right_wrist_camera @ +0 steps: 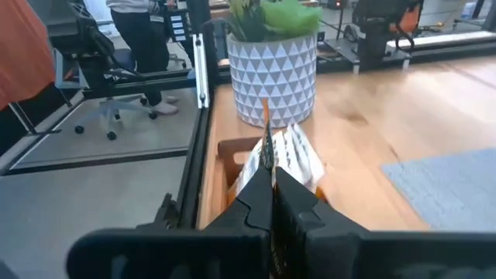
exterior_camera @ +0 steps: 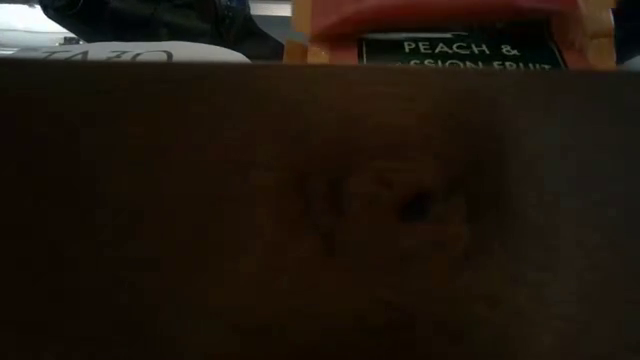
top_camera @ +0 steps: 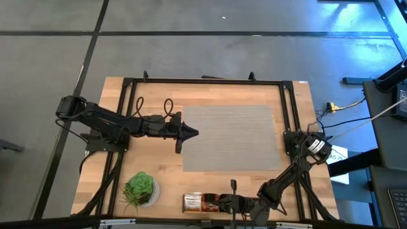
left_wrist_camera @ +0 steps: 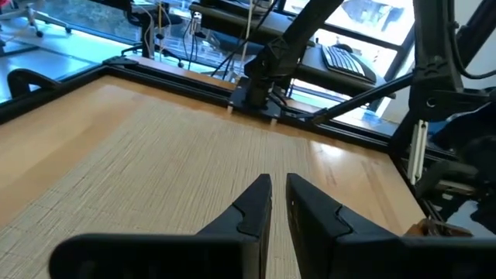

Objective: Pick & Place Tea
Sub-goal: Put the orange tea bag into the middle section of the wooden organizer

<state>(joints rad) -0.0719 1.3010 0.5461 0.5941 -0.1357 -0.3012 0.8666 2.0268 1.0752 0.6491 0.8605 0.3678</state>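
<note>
Tea is barely started: the right gripper (right_wrist_camera: 271, 174), at the surface's near edge, has its fingers pinched on one white-and-orange sachet (right_wrist_camera: 288, 155) over the box (top_camera: 200, 202) beside the potted plant (top_camera: 140, 188). Nothing lies on the grey mat (top_camera: 229, 137). The left gripper (left_wrist_camera: 279, 198) hovers there, nearly closed, holding nothing.

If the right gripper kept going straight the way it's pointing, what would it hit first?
Probably the potted plant: the right gripper, shut on a tea sachet, points at its patterned pot past the wooden box. Depth is uncertain.
</note>
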